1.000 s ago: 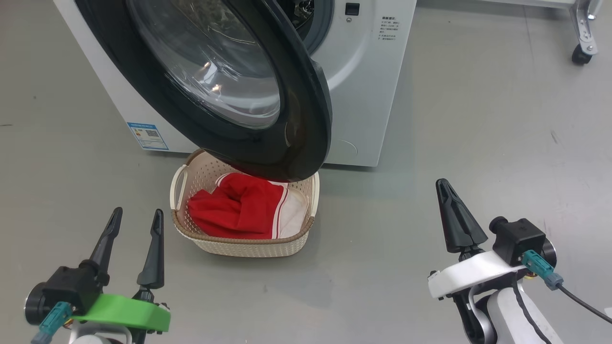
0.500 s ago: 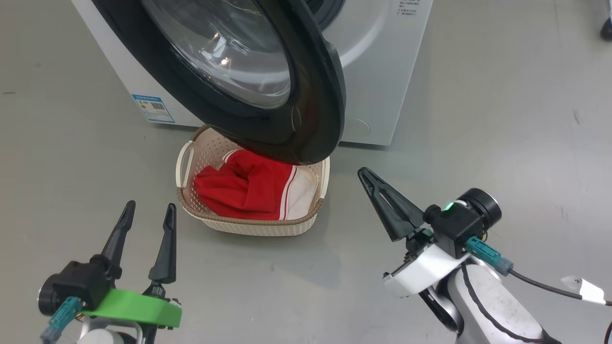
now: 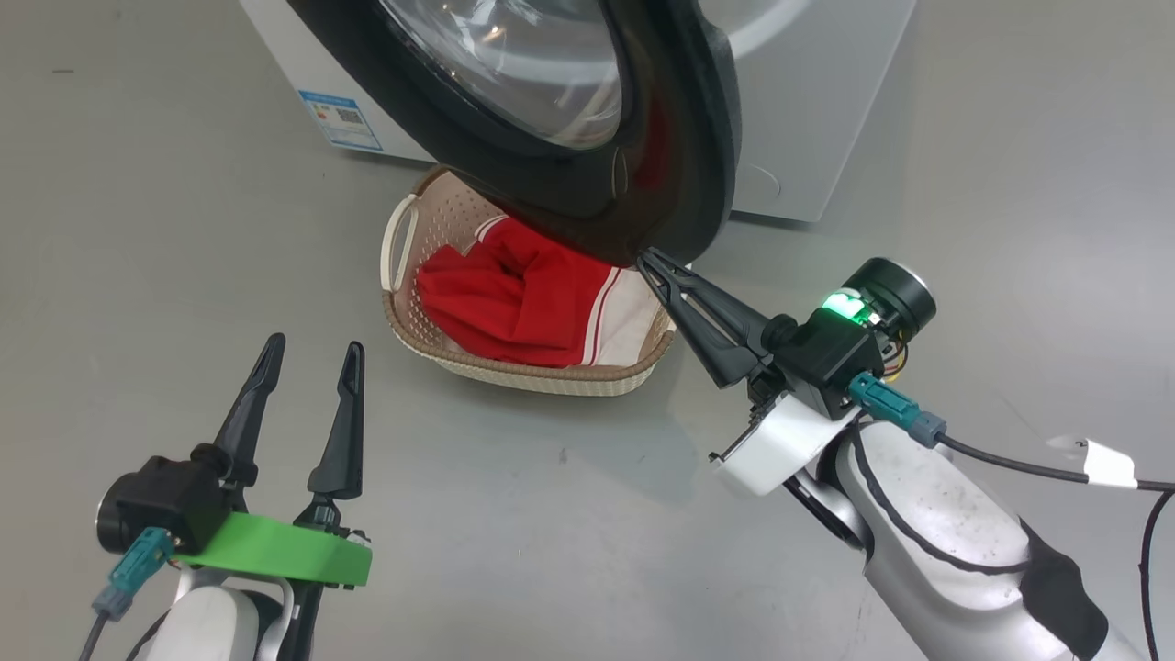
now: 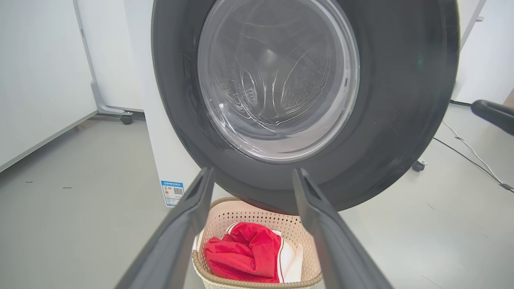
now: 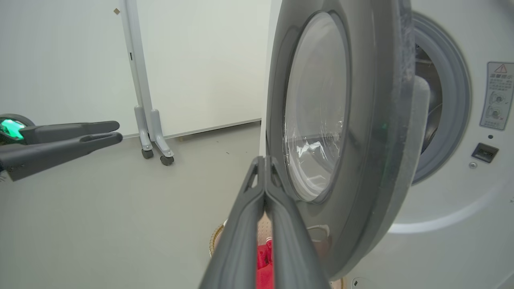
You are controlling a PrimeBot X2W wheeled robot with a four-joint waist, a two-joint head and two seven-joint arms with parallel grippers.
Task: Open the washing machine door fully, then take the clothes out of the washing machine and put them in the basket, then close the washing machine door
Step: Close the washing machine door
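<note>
**Closing the door: press on the rim, not on the glass**

The bright red fabric clothes with white trim (image 3: 514, 298) lie in the small cream plastic basket with holes and a brown rim (image 3: 514, 375). It stands on the grey floor (image 3: 184, 229) just before the big white front-loading washing machine (image 3: 808, 110), partly under the large round door with the glossy black rim and clear glass centre (image 3: 679, 138). The door stands open. So the emptying looks done, and closing the door is the step in hand.

The right hand (image 3: 643, 259) has its two dark fingers pressed together with nothing between them. Their tips are at the door's lower rim; whether they touch it I cannot tell. The left hand (image 3: 314, 345) is spread wide and empty, well above the floor, well apart from the basket.

To do this well, lay the joined fingers flat against the outer black rim near its free edge, away from the hinge, since glossy plastic lets a bare tip slide. Follow the door's arc toward the mouth. Pass above the basket, and press until the latch catches.
</note>
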